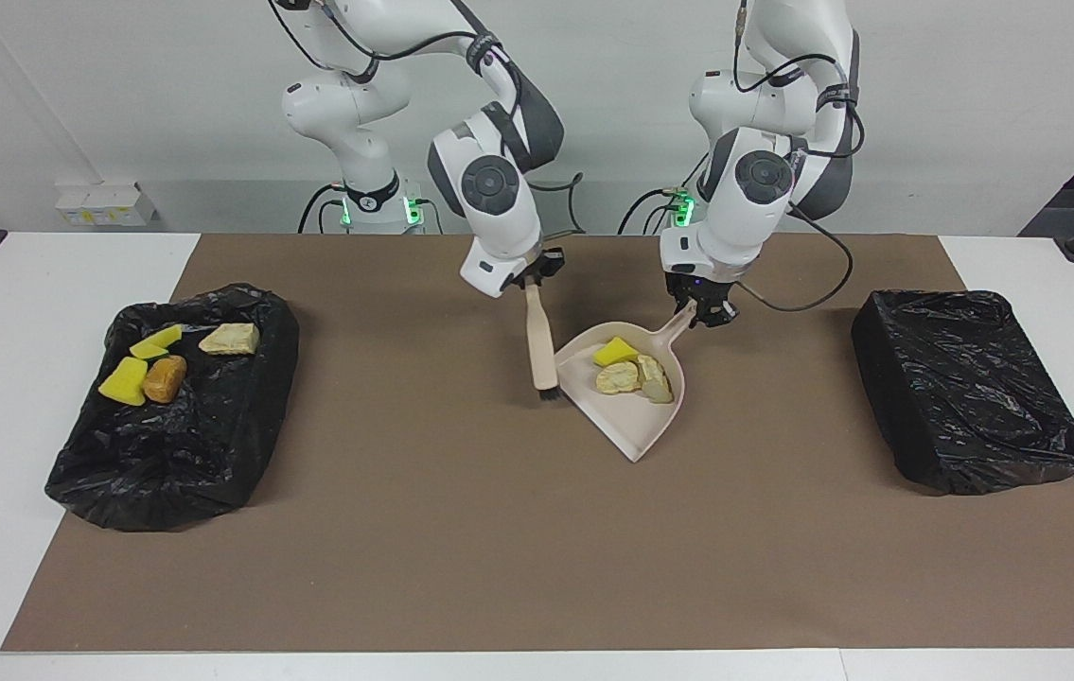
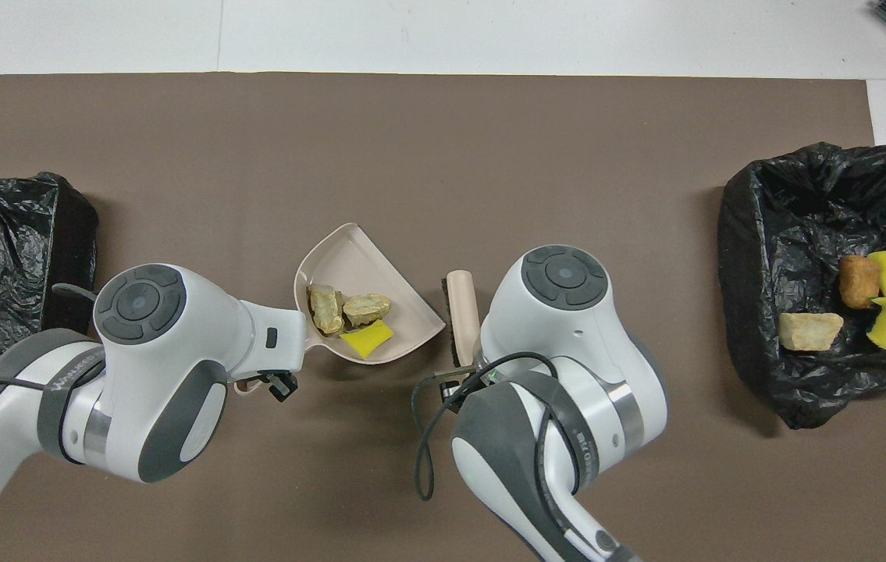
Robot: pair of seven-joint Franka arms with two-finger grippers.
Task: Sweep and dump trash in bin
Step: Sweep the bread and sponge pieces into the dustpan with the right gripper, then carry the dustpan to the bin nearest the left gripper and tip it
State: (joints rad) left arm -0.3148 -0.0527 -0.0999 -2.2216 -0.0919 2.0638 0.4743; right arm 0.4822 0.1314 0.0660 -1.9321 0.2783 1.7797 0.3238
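Left gripper (image 1: 705,314) is closed on the handle of the dustpan (image 1: 636,427), holding it over the middle of the brown mat (image 1: 537,530). The pan tilts, with its open lip pointing away from the robots and its handle end up by the gripper. Whether the lip touches the mat cannot be told.

Three bits of trash sit in the pan: one yellow sponge chunk (image 1: 614,353) nearest the handle and two tan bread lumps (image 1: 619,377) side by side just past it. In the overhead view the lumps (image 2: 347,307) lie toward the pan's closed end.

Right gripper (image 1: 529,279) is clamped on the top of the brush (image 1: 542,345) handle. The brush hangs nearly upright with its dark bristles down, just beside the pan on the side toward the right arm's end of the table, apart from it. Bristle tips are at or just above the mat; contact is unclear.

A bin (image 1: 82,473) lined with a black bag sits at the right arm's end of the table. It holds four more bits: yellow sponge pieces (image 1: 123,380), a brown lump (image 1: 164,378) and a pale tan lump (image 1: 230,338). In the overhead view these (image 2: 858,281) cluster in the half of the bin nearer the robots.

A second black-bagged bin (image 1: 967,388) sits at the left arm's end of the table; no trash shows in it.
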